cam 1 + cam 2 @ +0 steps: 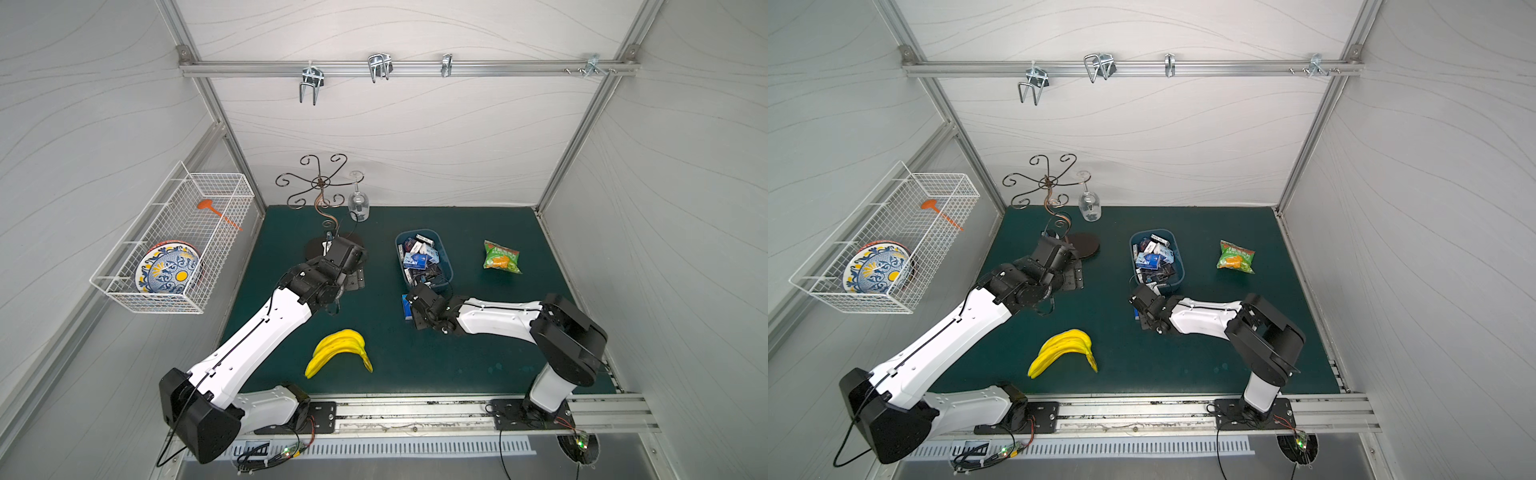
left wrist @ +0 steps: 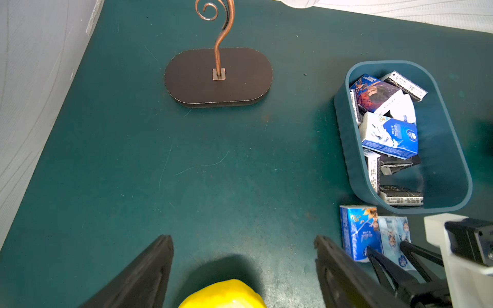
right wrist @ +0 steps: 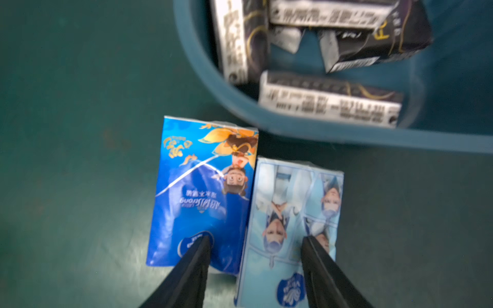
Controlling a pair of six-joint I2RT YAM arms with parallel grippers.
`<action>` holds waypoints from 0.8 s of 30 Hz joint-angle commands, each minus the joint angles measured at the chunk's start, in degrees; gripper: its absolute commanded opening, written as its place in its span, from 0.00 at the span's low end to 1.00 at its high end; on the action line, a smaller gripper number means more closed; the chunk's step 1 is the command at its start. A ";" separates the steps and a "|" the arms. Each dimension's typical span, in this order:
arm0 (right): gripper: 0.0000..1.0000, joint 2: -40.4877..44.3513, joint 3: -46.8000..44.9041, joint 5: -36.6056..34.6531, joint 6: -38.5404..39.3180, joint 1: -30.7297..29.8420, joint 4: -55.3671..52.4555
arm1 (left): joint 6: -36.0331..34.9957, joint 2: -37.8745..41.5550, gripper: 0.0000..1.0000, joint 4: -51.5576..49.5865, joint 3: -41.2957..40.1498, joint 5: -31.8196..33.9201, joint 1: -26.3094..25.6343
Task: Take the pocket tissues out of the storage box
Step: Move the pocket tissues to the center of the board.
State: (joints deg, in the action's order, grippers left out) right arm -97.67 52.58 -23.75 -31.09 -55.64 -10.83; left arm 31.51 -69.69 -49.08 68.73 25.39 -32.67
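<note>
In both top views the storage box [image 1: 447, 262] [image 1: 1180, 266] sits right of centre on the green table [image 1: 478, 353], with pocket tissues [image 1: 419, 259] heaped inside it. The right gripper [image 1: 415, 311] hangs just below the box's lower end, over a blue packet [image 1: 404, 305] lying on the table outside the box; its jaws cannot be made out here. A snack bag [image 1: 501, 257] lies further right, and a banana bunch [image 1: 340, 351] lies lower centre.

In the left wrist view the left gripper [image 2: 242, 238] enters from the lower edge, jaws wide apart with nothing between them. A stand base [image 2: 218, 77] is at upper centre. The box is at the right, and below it the blue packet and a pale packet [image 2: 392, 232] lie side by side.

In the right wrist view the right gripper's jaws stand apart and clamp nothing, one finger over each of these two packets. The packets touch along their long edges, just outside the box rim. Black packets [image 3: 328, 104] lie inside the box.
</note>
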 commanded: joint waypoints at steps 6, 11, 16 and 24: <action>0.59 -5.70 -0.37 1.11 -6.46 0.90 -0.65 | -0.53 1.00 0.87 0.92 0.36 0.19 0.24; 0.63 -1.34 0.03 0.79 -5.17 1.38 -2.13 | -0.40 0.97 0.87 0.96 0.69 0.45 0.24; 0.66 2.33 3.73 3.87 -2.83 2.90 -4.05 | 0.05 0.36 0.87 0.92 1.17 -0.34 0.23; 0.69 8.65 6.10 5.81 -0.20 4.61 -6.39 | -0.13 0.48 0.87 0.92 0.84 0.02 0.23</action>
State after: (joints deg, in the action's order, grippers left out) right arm -91.92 57.39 -19.22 -32.93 -51.99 -14.74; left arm 31.55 -69.67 -49.10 68.73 25.23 -32.67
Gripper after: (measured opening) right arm 0.686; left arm 0.872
